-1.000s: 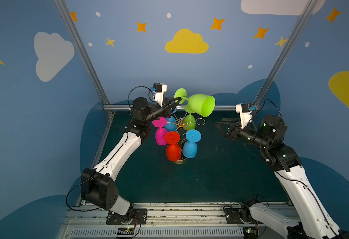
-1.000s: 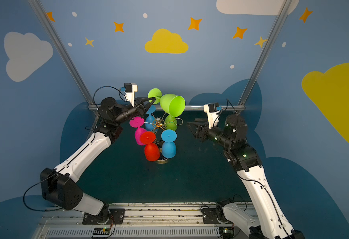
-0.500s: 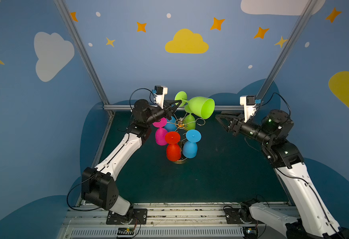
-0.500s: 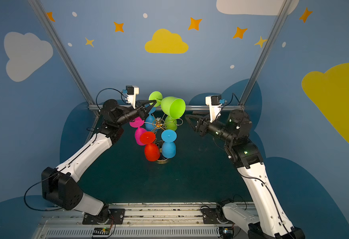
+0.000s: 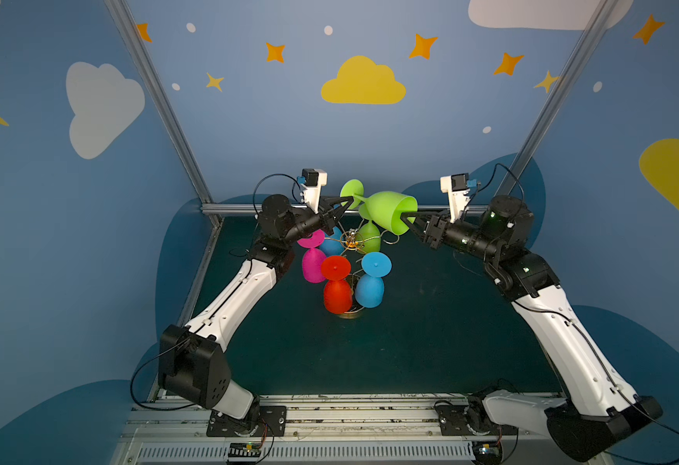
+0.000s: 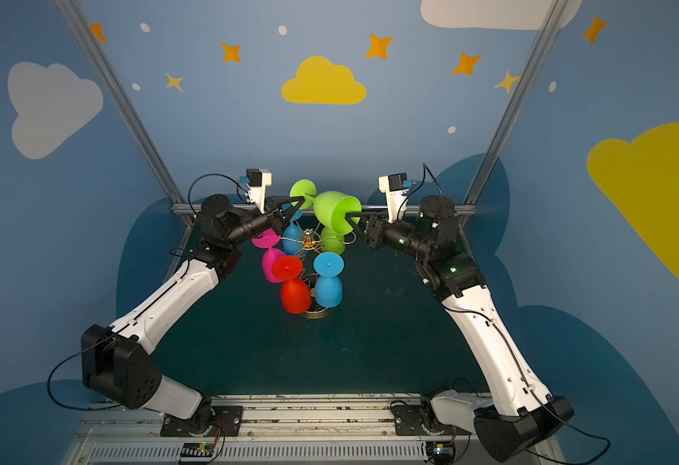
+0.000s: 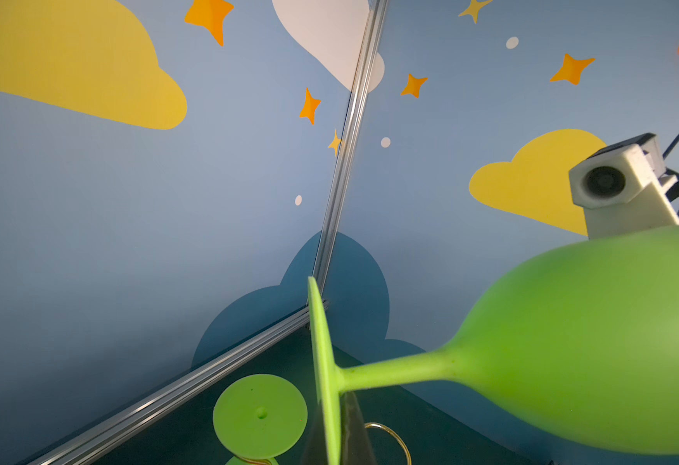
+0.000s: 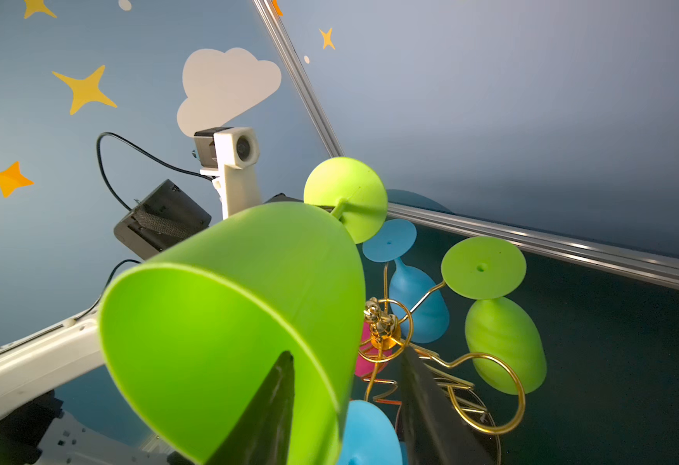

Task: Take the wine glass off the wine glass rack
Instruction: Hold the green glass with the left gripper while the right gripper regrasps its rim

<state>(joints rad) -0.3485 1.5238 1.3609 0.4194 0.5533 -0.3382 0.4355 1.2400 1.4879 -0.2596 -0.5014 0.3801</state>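
Wine glass (image 5: 388, 211), green, is held on its side in the air, just toward 12 o'clock from the hub of the wine glass rack (image 5: 351, 240) in both top views. Its stem is clenched beside the foot by the left gripper (image 5: 345, 203) at 9 o'clock. At 3 o'clock the bowl's rim is straddled by the right gripper (image 5: 406, 217), jaws parted. One finger (image 8: 269, 410) is seen inside, its partner (image 8: 426, 402) outside and apart from the wall. Other glasses (image 5: 370, 282) are hung upside down on the rack.

right jaws moved in to lime wine glass (image 5: 386, 211) rim, narrowed, straddling its wall
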